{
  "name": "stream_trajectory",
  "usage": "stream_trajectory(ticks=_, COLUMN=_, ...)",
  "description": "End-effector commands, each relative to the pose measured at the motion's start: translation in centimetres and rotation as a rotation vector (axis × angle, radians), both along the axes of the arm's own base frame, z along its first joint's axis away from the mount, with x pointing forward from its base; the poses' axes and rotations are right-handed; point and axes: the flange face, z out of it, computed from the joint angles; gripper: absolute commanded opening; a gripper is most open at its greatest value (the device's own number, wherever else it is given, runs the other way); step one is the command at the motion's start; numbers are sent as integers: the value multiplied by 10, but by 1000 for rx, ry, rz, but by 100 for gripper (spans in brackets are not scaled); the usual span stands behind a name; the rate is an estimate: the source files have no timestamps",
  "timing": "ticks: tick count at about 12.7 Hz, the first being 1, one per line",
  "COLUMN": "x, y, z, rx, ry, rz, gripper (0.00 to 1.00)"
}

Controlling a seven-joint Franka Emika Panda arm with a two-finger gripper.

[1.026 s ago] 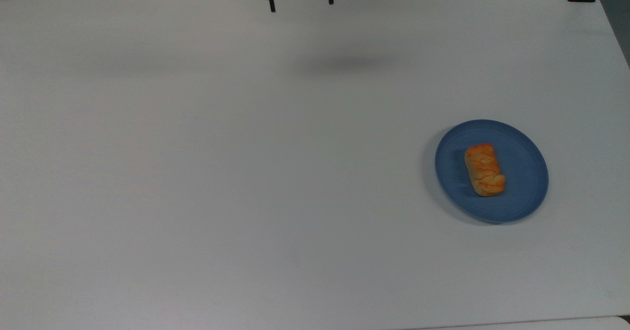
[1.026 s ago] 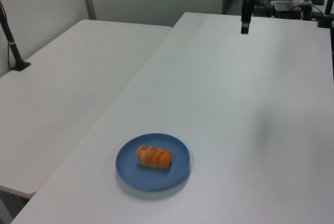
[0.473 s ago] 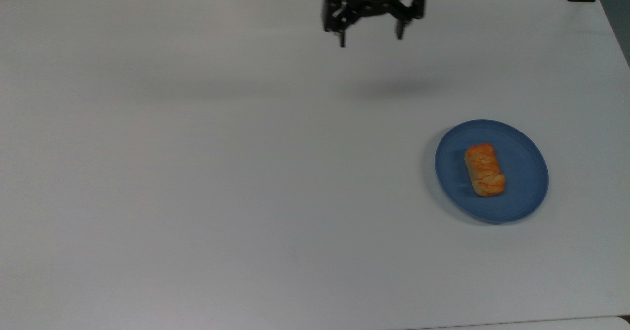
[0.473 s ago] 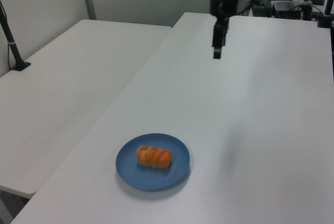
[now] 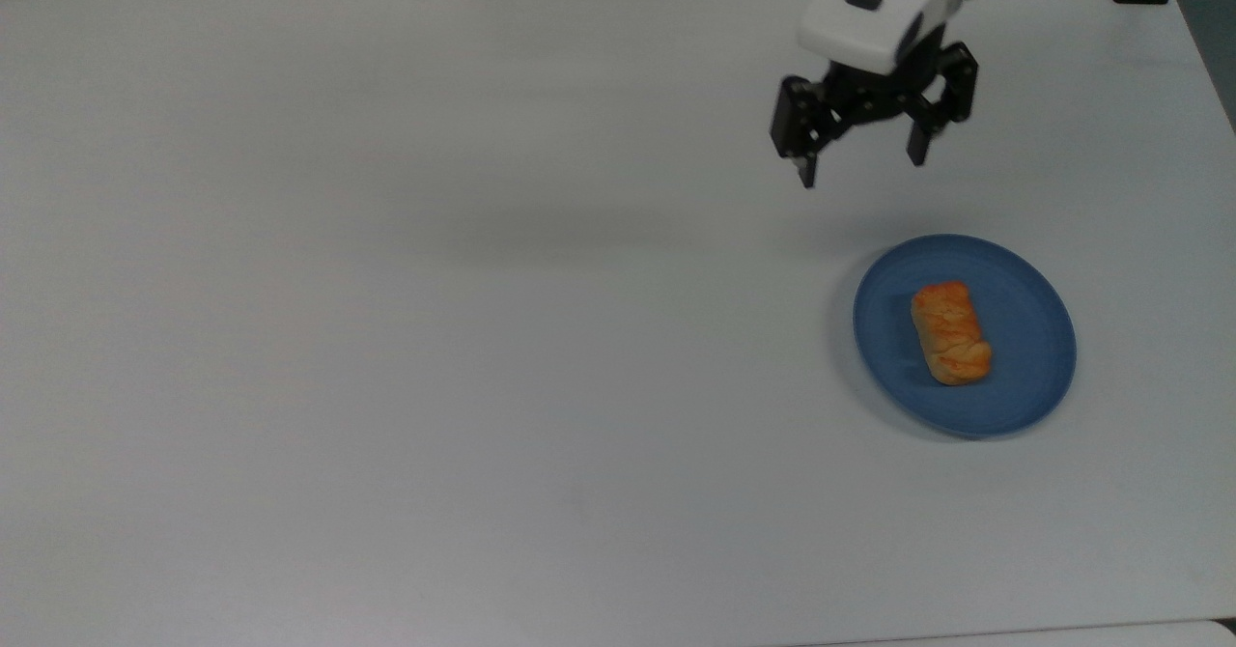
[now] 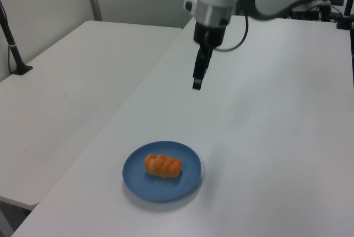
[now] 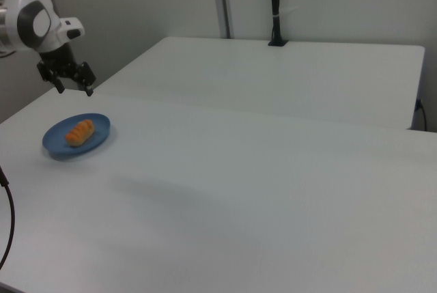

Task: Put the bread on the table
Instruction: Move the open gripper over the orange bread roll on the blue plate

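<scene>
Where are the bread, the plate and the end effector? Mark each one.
bread (image 5: 950,332), top view, middle of its crust
plate (image 5: 1033,309), top view, bare blue surface right of the bread
end effector (image 5: 862,156), top view, midway between its fingertips

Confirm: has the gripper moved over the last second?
Yes. In the top view the gripper has come from the table's far edge toward the top view's right and down, closing on the blue plate, where the bread sits unmoved.
</scene>
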Motion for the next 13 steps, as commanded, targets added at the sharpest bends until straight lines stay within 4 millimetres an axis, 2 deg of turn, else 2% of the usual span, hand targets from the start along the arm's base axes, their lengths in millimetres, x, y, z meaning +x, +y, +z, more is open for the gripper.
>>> stream_trajectory(ticks=1, x=8, y=37, z=-28, rx=15, ry=-62, rz=-7, gripper=100)
stream_trajectory(ticks=4, x=13, y=63, z=-57, rx=6, ry=-109, rz=-61, gripper=100)
stream_trajectory(ticks=7, x=18, y=101, z=-105, rx=15, ry=-148, rz=-96, gripper=100)
stream_trajectory(ticks=8, x=18, y=108, z=-120, rx=18, ry=-155, rz=-95, gripper=100)
stream_trajectory(ticks=10, x=20, y=116, z=-137, rx=45, ry=-184, rz=-106, gripper=100)
stream_trajectory(ticks=13, x=16, y=130, z=-157, rx=39, ry=-225, rz=-98, gripper=100)
